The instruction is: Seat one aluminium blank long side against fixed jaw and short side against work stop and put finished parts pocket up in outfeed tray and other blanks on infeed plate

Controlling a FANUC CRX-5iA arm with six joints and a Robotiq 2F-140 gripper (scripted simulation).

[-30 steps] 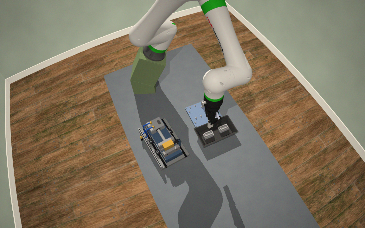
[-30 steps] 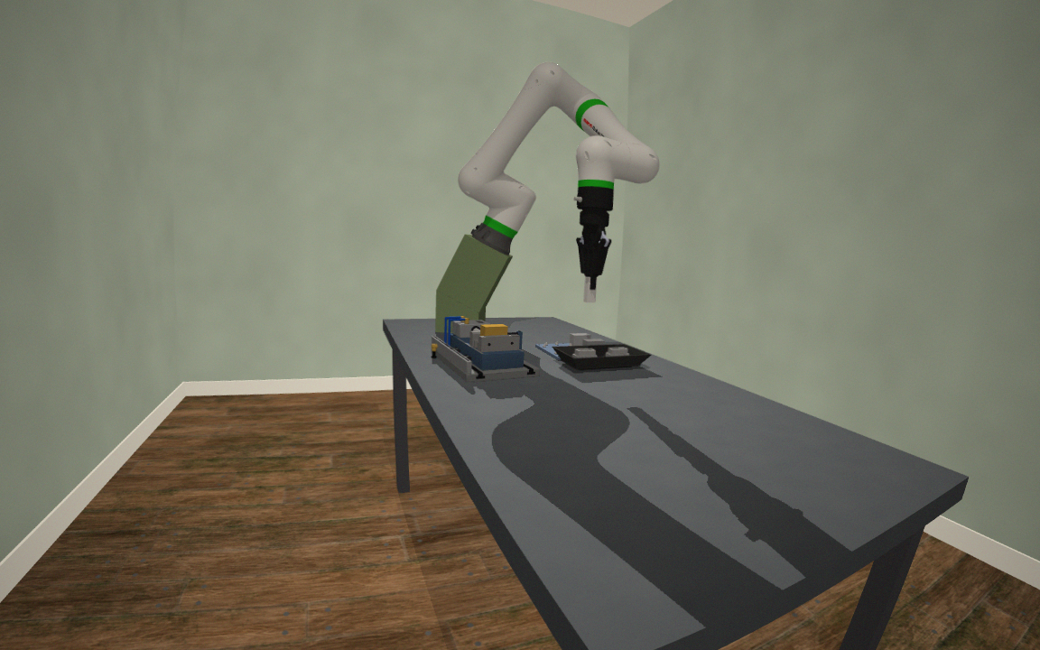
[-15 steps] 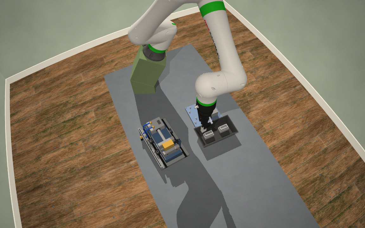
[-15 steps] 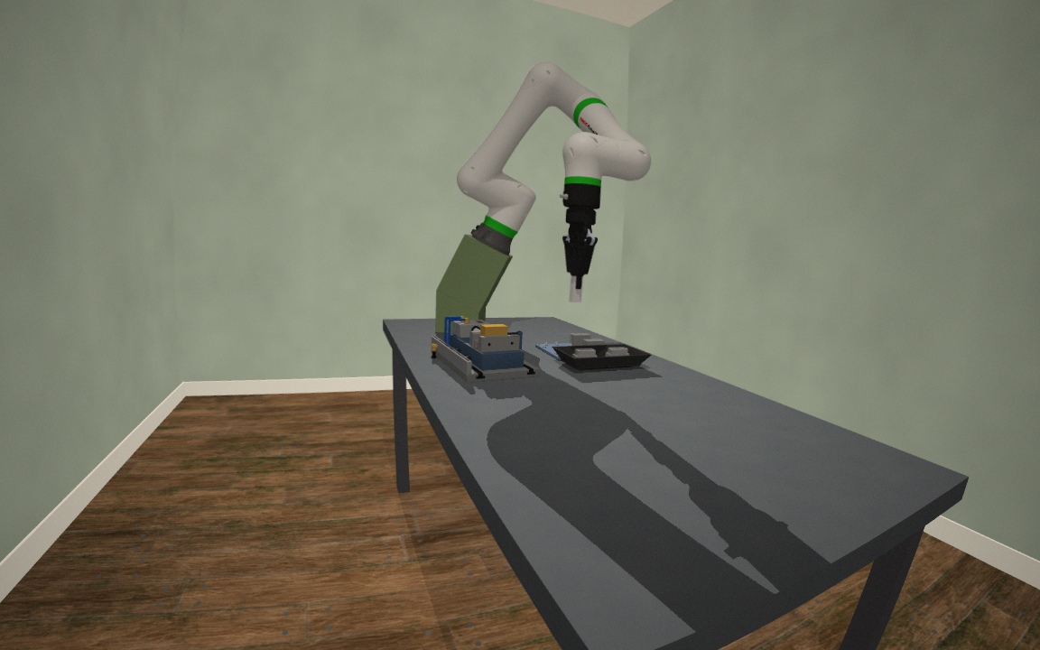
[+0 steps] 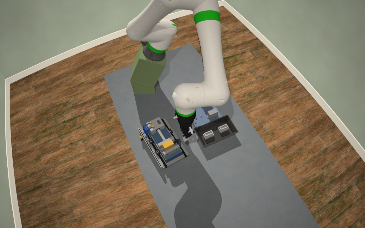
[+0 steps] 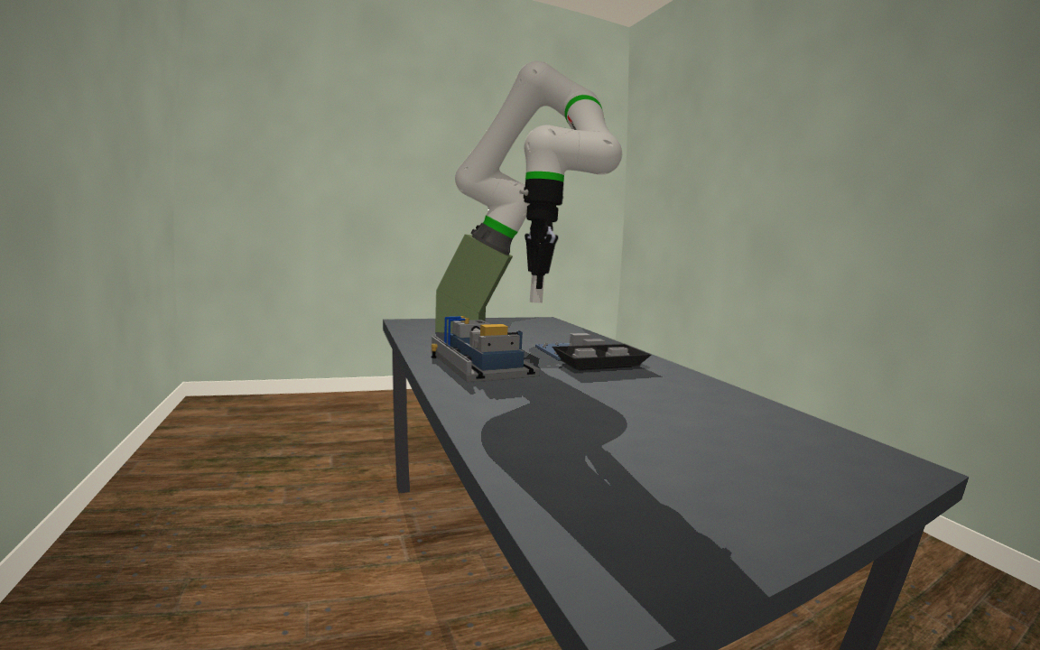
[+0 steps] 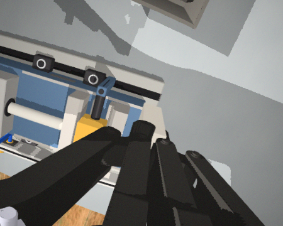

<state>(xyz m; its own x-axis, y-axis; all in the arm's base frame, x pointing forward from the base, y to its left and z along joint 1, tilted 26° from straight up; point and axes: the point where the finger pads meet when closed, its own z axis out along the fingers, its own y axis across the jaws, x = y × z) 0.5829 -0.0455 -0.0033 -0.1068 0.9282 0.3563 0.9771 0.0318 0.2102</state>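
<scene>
Gripper point(image 6: 536, 295): fingers closed on a white piece, high above the table point(image 6: 750, 485). Brass blank point(image 5: 168, 145) sits in the vise point(image 5: 152, 147), below and to one side of the jaws. Two finished parts point(image 5: 208, 134) in the outfeed tray point(image 5: 233, 124), other side; aluminium blank point(image 5: 212, 112) on the infeed plate point(image 5: 199, 120) beyond.

walls point(image 6: 184, 162): pale green | floor point(image 6: 225, 501): brown wood planks | skirting point(image 6: 63, 501): cream | table point(image 6: 750, 485): dark grey
</scene>
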